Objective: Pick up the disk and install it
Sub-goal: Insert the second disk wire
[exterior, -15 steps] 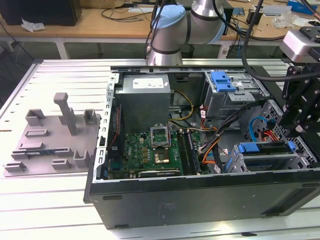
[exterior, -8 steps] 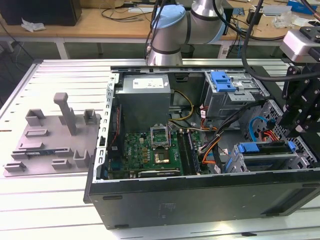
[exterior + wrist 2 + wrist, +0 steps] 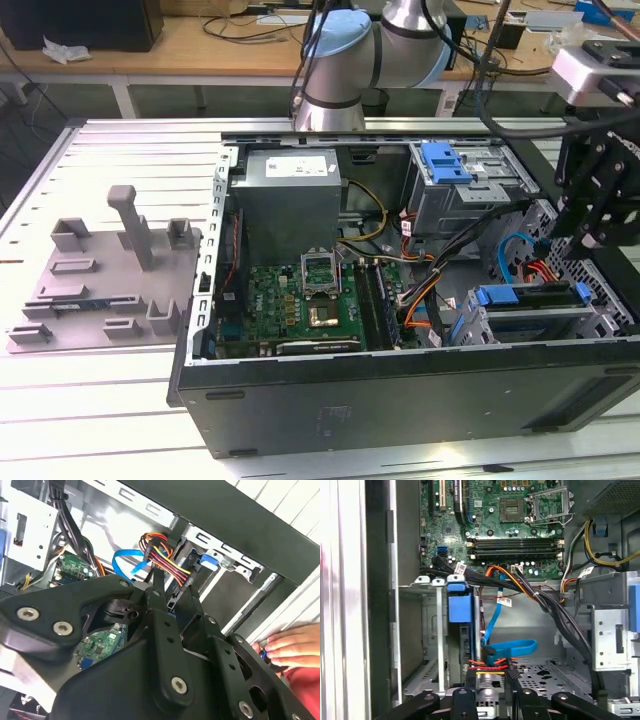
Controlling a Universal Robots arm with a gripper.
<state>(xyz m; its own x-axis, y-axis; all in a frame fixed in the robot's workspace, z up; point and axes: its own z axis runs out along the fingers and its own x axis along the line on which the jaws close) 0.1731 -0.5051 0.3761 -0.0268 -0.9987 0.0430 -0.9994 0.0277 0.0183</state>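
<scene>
An open case (image 3: 400, 400) lies on its side on the slatted tabletop (image 3: 120, 420), motherboard (image 3: 300, 300) facing up. A grey fixture (image 3: 110, 280) sits on the exterior view's left. The arm (image 3: 350, 50) reaches over the case, its gripper (image 3: 600, 215) above the drive cage. The disk (image 3: 460, 625) stands edge-on in that cage, its blue carrier (image 3: 525, 294) showing. The jaws are partly apart. A hand (image 3: 290, 647) is beside the case.
</scene>
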